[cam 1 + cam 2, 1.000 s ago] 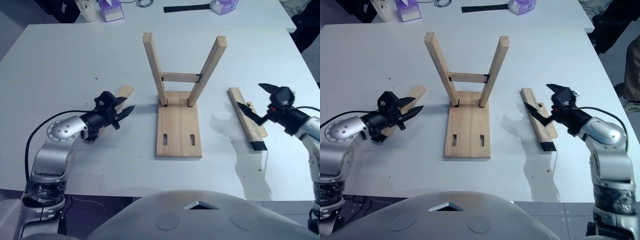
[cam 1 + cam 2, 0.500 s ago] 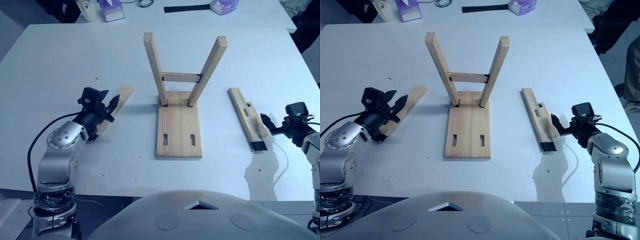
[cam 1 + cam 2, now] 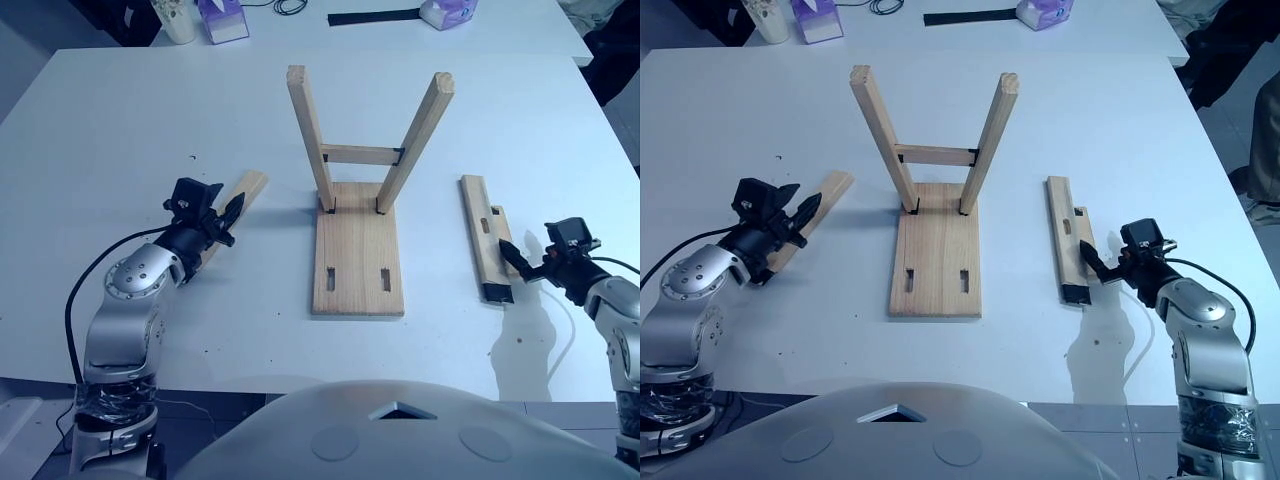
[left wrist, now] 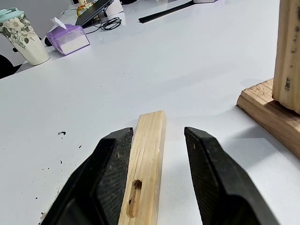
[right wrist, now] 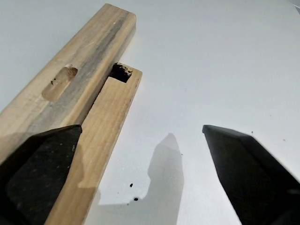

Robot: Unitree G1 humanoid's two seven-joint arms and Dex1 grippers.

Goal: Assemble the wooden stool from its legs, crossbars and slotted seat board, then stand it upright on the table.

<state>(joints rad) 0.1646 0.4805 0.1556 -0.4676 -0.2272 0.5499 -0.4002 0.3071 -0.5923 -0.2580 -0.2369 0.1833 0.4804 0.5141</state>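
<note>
lying flat mid table (image 3: 120, 120), seat board (image 3: 358, 255) w/ two legs + crossbar stuck upright. loose leg (image 3: 245, 190) to its left sits below left gripper (image 3: 232, 215) fingers, spread apart. right gripper (image 3: 522, 255), also spread, at near end of right leg piece (image 3: 480, 225).

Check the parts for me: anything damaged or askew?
One oddity: the crossbar lying against the right loose leg has a dark, ragged end; chipped or just stained, I cannot tell. The seat board lies flat, nothing spilled.
</note>
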